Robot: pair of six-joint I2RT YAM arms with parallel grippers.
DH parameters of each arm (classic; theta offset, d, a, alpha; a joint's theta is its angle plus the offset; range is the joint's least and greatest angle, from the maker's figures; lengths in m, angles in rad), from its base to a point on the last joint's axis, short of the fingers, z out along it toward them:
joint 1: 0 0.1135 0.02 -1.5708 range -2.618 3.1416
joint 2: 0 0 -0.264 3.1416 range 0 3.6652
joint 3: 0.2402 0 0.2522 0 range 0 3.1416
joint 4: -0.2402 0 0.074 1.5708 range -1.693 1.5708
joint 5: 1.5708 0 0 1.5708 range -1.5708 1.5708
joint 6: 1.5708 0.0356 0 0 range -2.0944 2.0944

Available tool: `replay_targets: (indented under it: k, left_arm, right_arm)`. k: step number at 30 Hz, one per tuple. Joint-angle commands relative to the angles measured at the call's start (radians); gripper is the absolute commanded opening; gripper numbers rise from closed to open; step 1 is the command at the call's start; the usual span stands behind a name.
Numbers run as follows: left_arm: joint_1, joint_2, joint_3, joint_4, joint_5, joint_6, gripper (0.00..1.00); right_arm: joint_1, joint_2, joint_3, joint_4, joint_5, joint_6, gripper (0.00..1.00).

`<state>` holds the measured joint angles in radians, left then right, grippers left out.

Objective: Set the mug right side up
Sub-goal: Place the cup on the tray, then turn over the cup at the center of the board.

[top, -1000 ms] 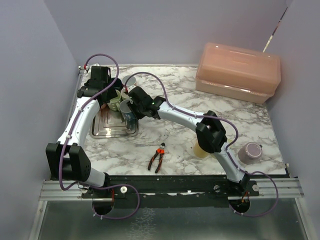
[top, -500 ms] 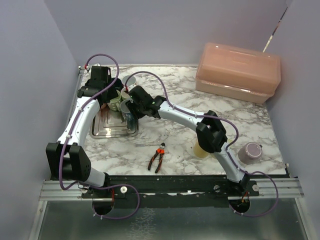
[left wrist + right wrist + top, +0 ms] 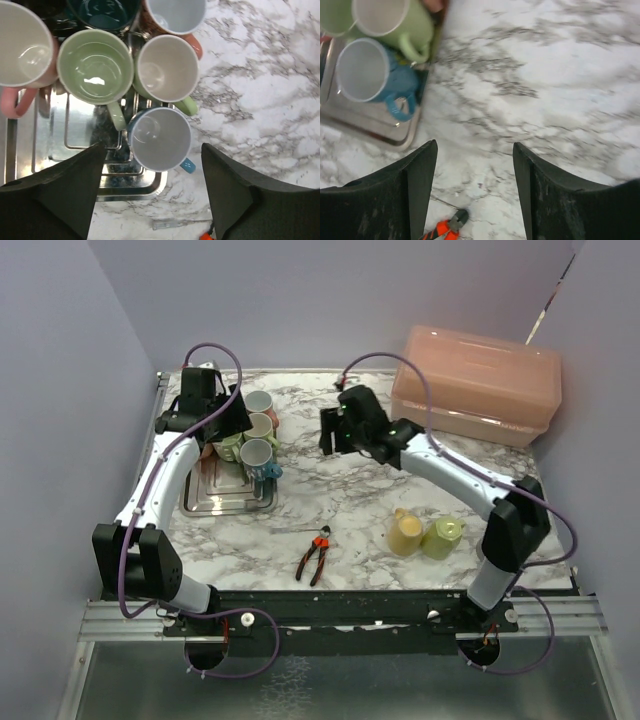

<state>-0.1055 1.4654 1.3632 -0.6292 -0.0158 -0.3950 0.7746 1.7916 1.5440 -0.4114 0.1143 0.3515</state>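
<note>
Both the left gripper (image 3: 153,148) and right gripper (image 3: 474,146) gape wide, empty, the right having drawn back toward two o'clock, leaving the blue mug (image 3: 257,456) mouth-up on the tray (image 3: 215,503) at ten o'clock, likely finished.

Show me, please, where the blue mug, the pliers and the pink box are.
blue mug (image 3: 160,138): left wrist view, inside bottom.
pliers (image 3: 318,546): top view, near the joint.
pink box (image 3: 478,375): top view, lid.
</note>
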Motion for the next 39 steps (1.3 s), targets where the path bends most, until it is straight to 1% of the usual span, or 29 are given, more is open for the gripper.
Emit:
replay_targets:
  k: [1,3,6,9,12,16,18,24,26,30,35,39]
  left_arm:
    - [-0.042,0.0,-0.002,0.068,0.239,0.069,0.82]
    - [-0.084,0.001,-0.005,0.076,0.268,0.098,0.85]
    - [-0.146,0.004,-0.008,0.087,0.269,0.123,0.88]
    - [-0.183,0.008,-0.009,0.096,0.262,0.132,0.88]
    - [-0.203,0.015,-0.009,0.1,0.257,0.13,0.88]
    - [-0.219,0.024,-0.014,0.104,0.254,0.128,0.88]
    - [-0.224,0.025,-0.02,0.107,0.253,0.128,0.88]
    - [-0.226,0.033,-0.03,0.105,0.238,0.139,0.88]
    - [-0.226,0.033,-0.032,0.103,0.215,0.142,0.88]
    - [-0.226,0.033,-0.042,0.093,0.185,0.151,0.88]
    - [-0.226,0.033,-0.046,0.087,0.172,0.155,0.88]
    - [-0.226,0.033,-0.044,0.084,0.162,0.158,0.88]
  right_arm:
    - [-0.075,-0.14,-0.092,-0.145,0.191,0.178,0.66]
    - [-0.12,-0.172,-0.088,-0.305,0.278,0.264,0.66]
    - [-0.205,-0.198,-0.087,-0.535,0.364,0.376,0.68]
    - [-0.278,-0.249,-0.134,-0.668,0.408,0.455,0.74]
    - [-0.349,-0.311,-0.214,-0.727,0.382,0.52,0.76]
    - [-0.468,-0.377,-0.336,-0.791,0.295,0.611,0.76]
    - [-0.508,-0.409,-0.387,-0.809,0.264,0.655,0.76]
    - [-0.521,-0.463,-0.437,-0.922,0.276,0.811,0.75]
    - [-0.521,-0.485,-0.466,-0.936,0.274,0.867,0.75]
    - [-0.525,-0.522,-0.532,-0.904,0.248,0.926,0.75]
    - [-0.56,-0.503,-0.587,-0.815,0.205,0.919,0.75]
    - [-0.581,-0.477,-0.627,-0.721,0.143,0.885,0.71]
